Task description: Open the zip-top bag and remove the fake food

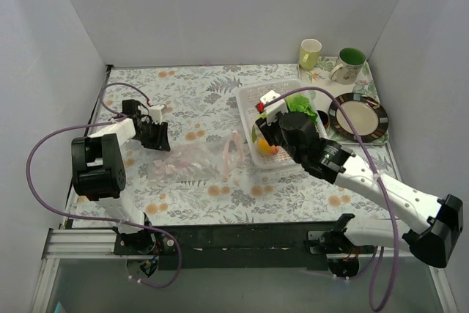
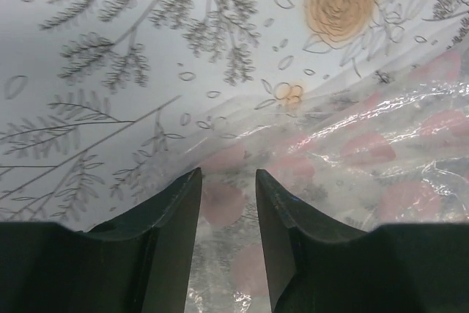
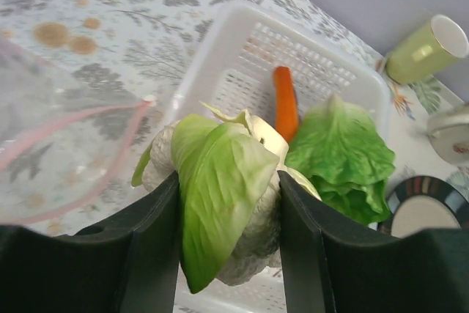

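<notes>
The zip-top bag [image 1: 192,160] lies flat on the flowered table, with its pink zip strip [image 1: 232,153] toward the basket. It also shows in the right wrist view [image 3: 58,166]. My left gripper [image 1: 157,139] sits over the bag's left end. In the left wrist view [image 2: 227,175] its jaws stand a narrow gap apart, and flat bag film [image 2: 381,159] shows between them. My right gripper [image 1: 262,135] [image 3: 229,177] is shut on the whitish cauliflower piece [image 3: 220,210], held above the white basket [image 3: 220,42]. In the basket lie the lettuce [image 3: 341,152], a long orange-red piece [image 3: 286,104] and an orange-yellow fruit [image 1: 262,148].
The white basket [image 1: 253,94] stands right of centre. A dark-rimmed plate [image 1: 357,117] lies to its right. A yellow-green mug [image 1: 310,53] and a white mug with a green inside [image 1: 349,64] stand at the back right. White walls enclose the table.
</notes>
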`<state>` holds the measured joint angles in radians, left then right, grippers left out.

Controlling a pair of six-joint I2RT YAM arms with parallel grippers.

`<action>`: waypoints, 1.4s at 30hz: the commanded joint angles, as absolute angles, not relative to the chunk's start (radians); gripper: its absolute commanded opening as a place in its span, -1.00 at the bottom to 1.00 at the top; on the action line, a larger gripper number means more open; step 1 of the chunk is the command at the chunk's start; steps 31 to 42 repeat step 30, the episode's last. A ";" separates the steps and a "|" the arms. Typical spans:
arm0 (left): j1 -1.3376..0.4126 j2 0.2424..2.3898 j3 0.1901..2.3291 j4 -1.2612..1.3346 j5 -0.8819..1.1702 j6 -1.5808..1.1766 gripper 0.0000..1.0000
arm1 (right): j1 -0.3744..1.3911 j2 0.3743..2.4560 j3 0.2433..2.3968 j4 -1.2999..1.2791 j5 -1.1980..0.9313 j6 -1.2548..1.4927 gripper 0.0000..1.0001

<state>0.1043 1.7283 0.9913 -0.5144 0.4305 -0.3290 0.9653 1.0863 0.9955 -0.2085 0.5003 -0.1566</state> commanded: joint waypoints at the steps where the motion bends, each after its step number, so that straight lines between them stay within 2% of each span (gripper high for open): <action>1: 0.205 1.848 0.982 -0.561 0.161 -0.258 -0.24 | 0.829 1.163 1.075 -0.123 0.482 -0.135 -0.83; 3: 0.230 1.848 1.005 -0.575 0.175 -0.255 -0.20 | 0.809 1.215 1.097 -0.130 0.436 -0.120 -0.14; 4: 0.247 1.844 1.020 -0.584 0.181 -0.255 -0.07 | 0.787 1.236 1.112 -0.143 0.420 -0.095 0.27; 5: 0.253 1.839 1.047 -0.604 0.190 -0.258 0.03 | 0.779 1.256 1.150 -0.168 0.411 -0.084 0.96; 8: 0.255 1.801 1.092 -0.646 0.244 -0.284 0.34 | 0.769 1.293 1.193 -0.179 0.407 -0.060 0.96; 10: 0.256 1.783 1.147 -0.693 0.323 -0.314 0.45 | 0.767 1.293 1.215 -0.205 0.394 -0.051 0.97; 13: 0.255 1.749 1.229 -0.735 0.437 -0.365 0.77 | 0.767 1.289 1.258 -0.277 0.437 -0.008 0.97; 14: 0.256 1.732 1.244 -0.753 0.471 -0.377 0.96 | 0.767 1.286 1.264 -0.296 0.495 0.020 0.97; 20: 0.255 1.680 1.318 -0.752 0.635 -0.474 0.96 | 0.767 1.197 1.227 -0.452 0.643 0.104 0.97; 29: 0.247 1.641 1.292 -0.684 0.739 -0.520 0.96 | 0.767 0.971 1.039 -0.482 0.606 0.150 0.97; 42: 0.244 1.637 1.287 -0.675 0.750 -0.531 0.96 | 0.767 0.963 1.034 -0.488 0.610 0.155 0.96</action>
